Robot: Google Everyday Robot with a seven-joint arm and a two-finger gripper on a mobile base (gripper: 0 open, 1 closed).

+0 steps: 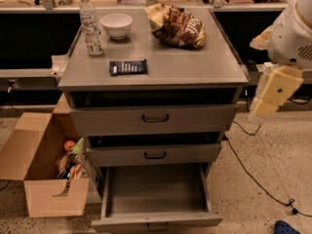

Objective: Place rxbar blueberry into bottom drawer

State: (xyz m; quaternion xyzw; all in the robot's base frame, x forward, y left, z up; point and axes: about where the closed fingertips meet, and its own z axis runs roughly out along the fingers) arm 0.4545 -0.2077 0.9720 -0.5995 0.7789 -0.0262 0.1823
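The rxbar blueberry [127,67], a flat dark navy bar with pale lettering, lies on the grey cabinet top [195,67] near its front left. The bottom drawer [156,195] is pulled out and its tray shows nothing inside. The two drawers above it stand slightly ajar. My gripper [274,92] hangs at the end of the white arm, right of the cabinet well above the height of its top. It is well clear of the bar and holds nothing that I can see.
A clear water bottle [90,24], a white bowl [116,25] and a brown-and-cream chip bag [176,27] stand at the back of the cabinet top. An open cardboard box [44,179] with items sits on the floor at left. Cables [253,172] run across the floor at right.
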